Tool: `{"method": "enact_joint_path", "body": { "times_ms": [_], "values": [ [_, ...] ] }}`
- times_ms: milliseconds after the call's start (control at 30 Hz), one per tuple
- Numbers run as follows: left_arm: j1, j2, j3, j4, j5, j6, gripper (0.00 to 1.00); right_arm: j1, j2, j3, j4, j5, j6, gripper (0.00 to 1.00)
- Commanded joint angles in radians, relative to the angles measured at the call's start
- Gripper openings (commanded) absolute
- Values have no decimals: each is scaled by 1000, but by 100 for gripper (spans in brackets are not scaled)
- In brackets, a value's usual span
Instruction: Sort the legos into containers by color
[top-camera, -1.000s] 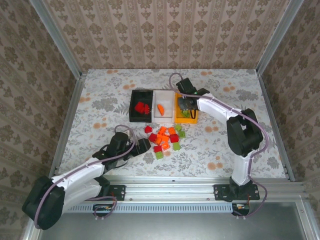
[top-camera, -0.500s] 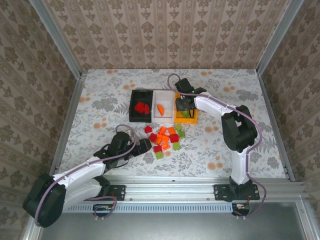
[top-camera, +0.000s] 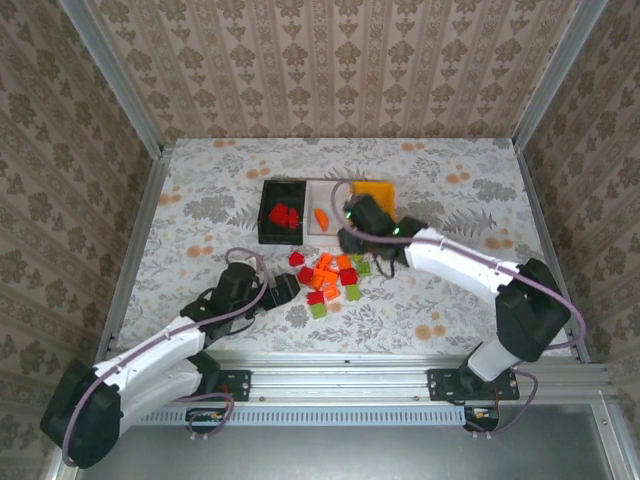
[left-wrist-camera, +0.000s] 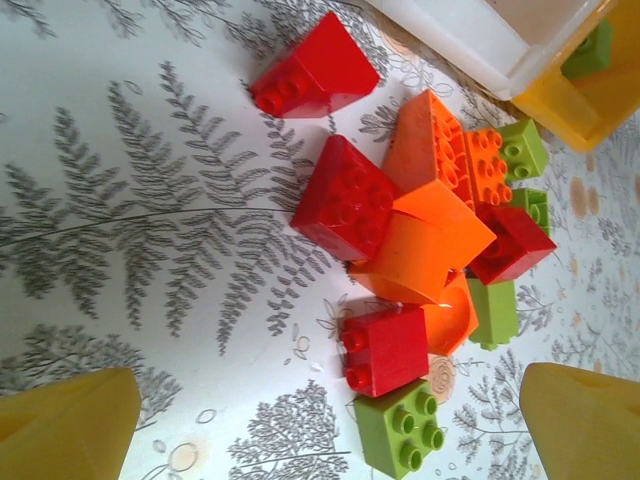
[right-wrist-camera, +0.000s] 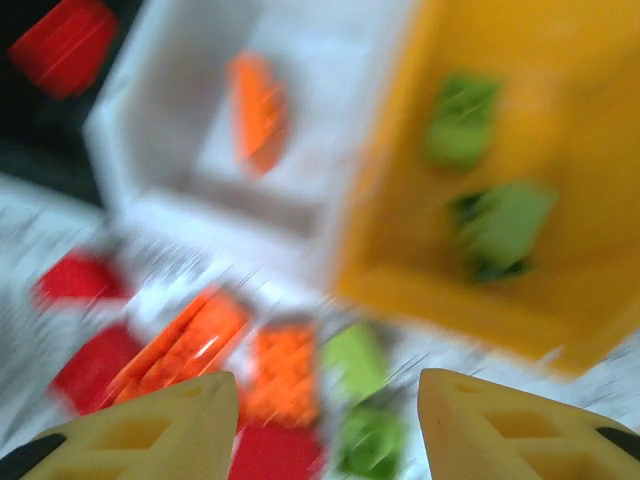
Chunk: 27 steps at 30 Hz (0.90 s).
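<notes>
desk (top-camera: 200, 190): a floral-patterned top was seen, closed in by patterned walls
containers (top-camera: 308, 200): three joined bins were set in a row toward the far middle of the desk
black bin (top-camera: 264, 212): placed at the left end of the row; red bricks (top-camera: 285, 215) were lying inside it
white bin (top-camera: 325, 195): placed in the middle; one orange brick (top-camera: 321, 216) was lying in it
orange-yellow bin (top-camera: 380, 188): placed at the right end, partly covered in the top view by the right arm (top-camera: 460, 262); two green bricks (right-wrist-camera: 500, 225) were made out inside it, though the wrist picture was blurred
legos (top-camera: 332, 280): the loose ones were heaped on the desk just in front of the containers, with red, orange and light green mixed together and many touching
heap in detail: a red sloped piece (left-wrist-camera: 315, 65) was set apart at the edge near the white bin; a red square brick (left-wrist-camera: 385, 350) and a green square brick (left-wrist-camera: 405, 430) were lying side by side at the end nearest the left fingers
left fingers (left-wrist-camera: 70, 430): spread wide with nothing between them, held low at the near-left edge of the heap, with no brick touched
left arm (top-camera: 170, 345): stretched low across the desk from its base toward the heap
right fingers (right-wrist-camera: 150, 425): spread apart with nothing gripped, held near the front rims of the white and orange-yellow bins, by the far edge of the heap
</notes>
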Motion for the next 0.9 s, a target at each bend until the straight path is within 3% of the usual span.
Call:
{"method": "enact_joint_path", "body": {
  "times_ms": [0, 100, 233, 533, 633, 867],
  "values": [
    [37, -59, 17, -130, -82, 23, 100, 159, 30, -85, 44, -10, 180, 58],
    [112, -103, 8, -181, -60, 22, 100, 269, 86, -64, 21, 26, 228, 64],
    [187, -138, -6, -209, 1, 32, 100, 324, 128, -67, 18, 12, 302, 65],
    [194, -145, -35, -154, 39, -5, 100, 380, 255, -20, 15, -10, 340, 64],
    [194, -143, -38, -152, 42, -5, 100, 381, 277, -15, 29, -20, 343, 58],
    [194, -133, -43, -140, 39, -3, 100, 399, 293, 7, 0, 36, 330, 32]
  ]
}}
